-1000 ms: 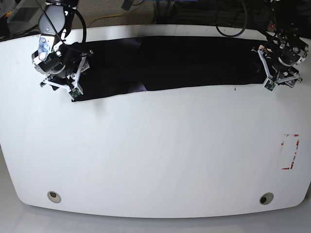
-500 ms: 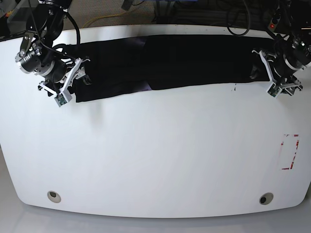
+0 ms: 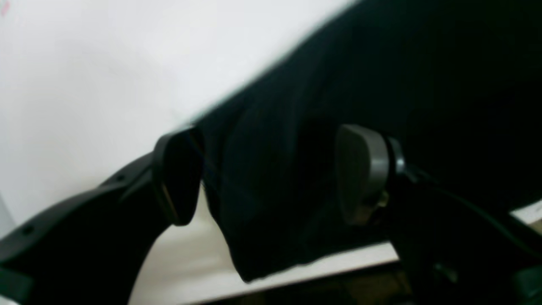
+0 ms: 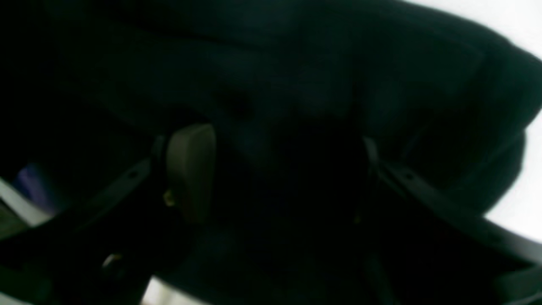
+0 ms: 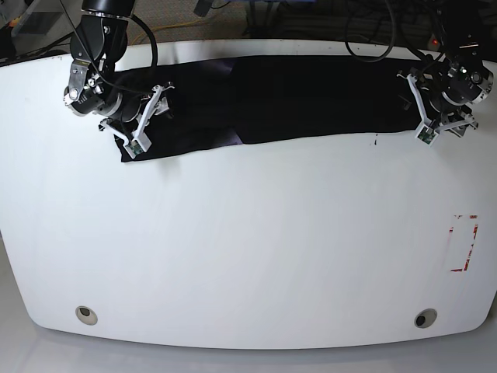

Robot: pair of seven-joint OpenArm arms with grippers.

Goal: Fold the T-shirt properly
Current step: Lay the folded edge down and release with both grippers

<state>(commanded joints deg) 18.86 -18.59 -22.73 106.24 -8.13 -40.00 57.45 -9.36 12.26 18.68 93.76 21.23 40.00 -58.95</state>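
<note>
We see the T-shirt [image 5: 295, 97] folded into a long band along the top of the table [image 5: 248, 256]; crosswise folds remain. Both the left gripper [image 3: 271, 178] and right gripper [image 4: 275, 178] seem spread open around its ends.

Overhead base view of whole table [image 5: 248, 256]; two close wrist views, sharing T-shirt [image 5: 311, 97] ends.

T-shirt [image 5: 295, 97] = matt black cloth w/ soft folds, surface [image 5: 248, 249] = smooth white w/ slight sheen, left fingers [image 3: 364, 169] = matt grey rubbery-looking pads on black plastic arms, right fingers [image 4: 190, 169] look same, tho dim & blurred.
</note>
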